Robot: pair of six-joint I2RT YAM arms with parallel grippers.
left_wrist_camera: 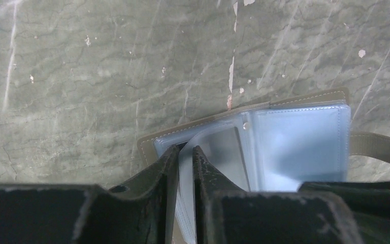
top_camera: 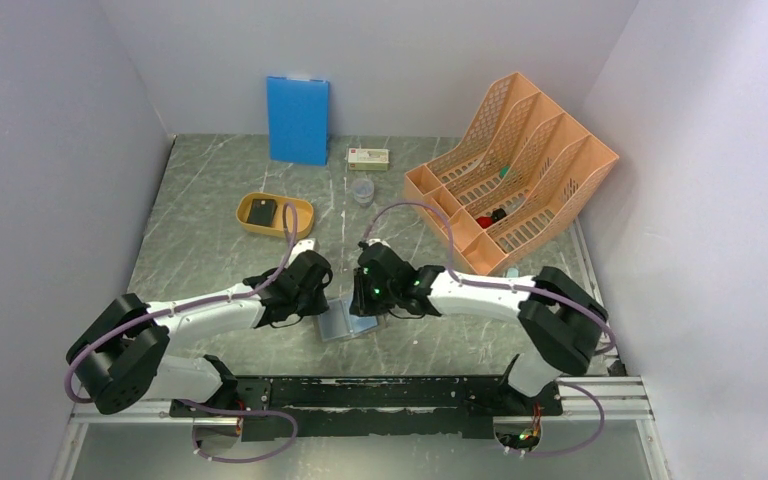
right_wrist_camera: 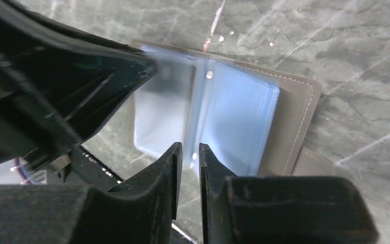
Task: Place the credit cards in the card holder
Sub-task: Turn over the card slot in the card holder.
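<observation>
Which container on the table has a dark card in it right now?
The mustard-yellow oval tray, left of centre: a black card lies in it. The orange rack holds a small red item instead.

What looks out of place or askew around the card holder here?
One clear sleeve of the card holder bows upward, pinched by the left gripper, while the rest lies flat. Nothing seems spilled or damaged.

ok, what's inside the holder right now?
Holder shows only pale blue sleeves, no card visible. Left gripper pinches a sleeve and right gripper is empty above the holder, covering parts beneath.
</observation>
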